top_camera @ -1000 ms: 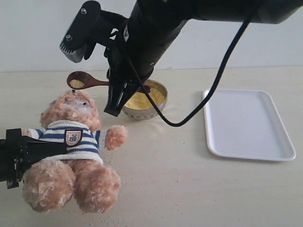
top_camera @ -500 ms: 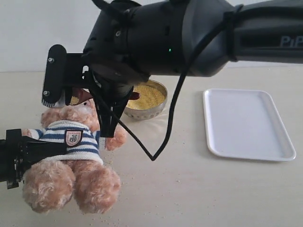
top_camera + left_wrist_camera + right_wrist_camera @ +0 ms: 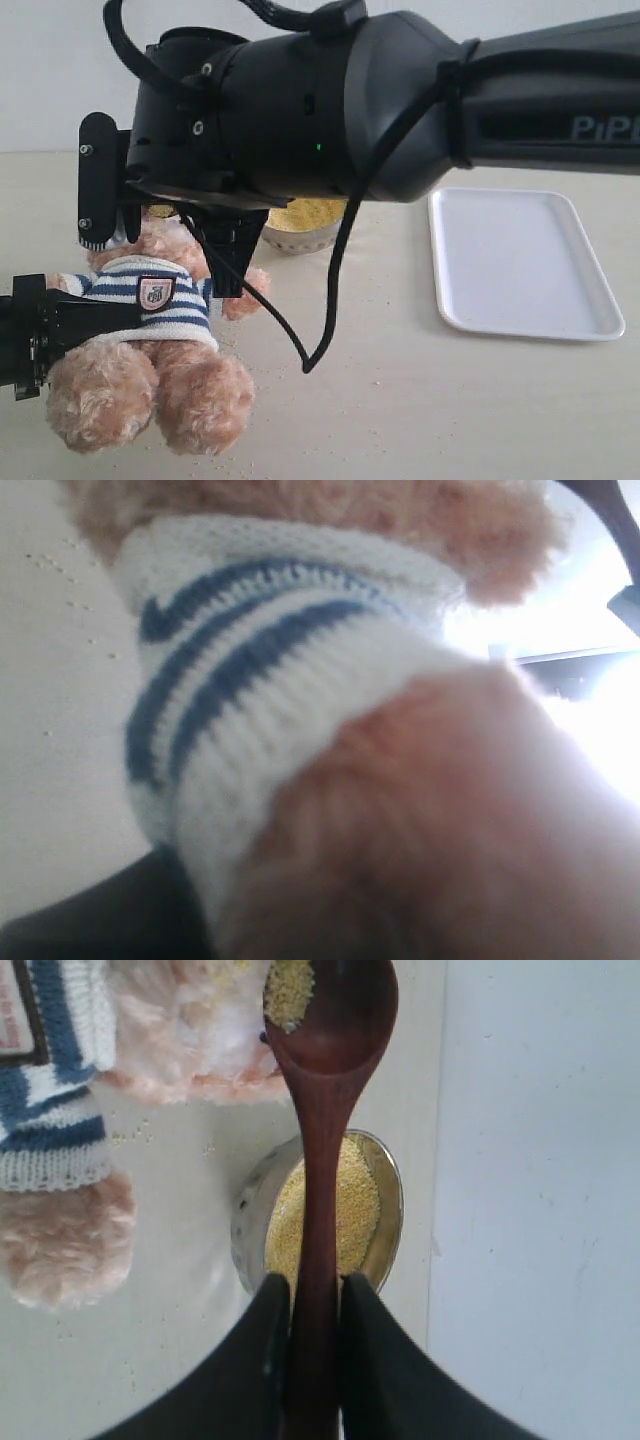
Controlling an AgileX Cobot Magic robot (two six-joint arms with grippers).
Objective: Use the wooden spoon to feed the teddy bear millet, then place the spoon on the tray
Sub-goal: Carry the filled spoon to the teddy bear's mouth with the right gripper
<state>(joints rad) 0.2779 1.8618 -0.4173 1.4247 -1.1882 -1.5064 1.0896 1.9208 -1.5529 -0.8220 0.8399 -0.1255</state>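
Note:
The teddy bear (image 3: pixel 150 330) sits at the front left in its striped shirt, its head mostly hidden behind my right arm. My left gripper (image 3: pixel 122 318) comes in from the left edge and is shut on the bear's side. My right gripper (image 3: pixel 315 1305) is shut on the handle of the wooden spoon (image 3: pixel 325 1130). The spoon's oval bowl holds a little millet (image 3: pixel 288 990) right against the bear's face fur (image 3: pixel 190 1030). The spoon is hidden in the exterior view. The steel bowl (image 3: pixel 250 1225) of millet (image 3: pixel 350 1210) lies under the handle. The white tray (image 3: pixel 520 262) lies bare at the right.
My bulky right arm (image 3: pixel 330 110) spans the upper middle of the exterior view, with its cable (image 3: pixel 330 300) hanging down in a loop. Stray grains (image 3: pixel 250 455) dot the table around the bear. A pale wall runs behind the table.
My right arm has swung left and toward the camera, bringing the spoon from above the bear's head to its face. It now covers the spoon and most of the bowl. The left gripper and the bear have stayed put.

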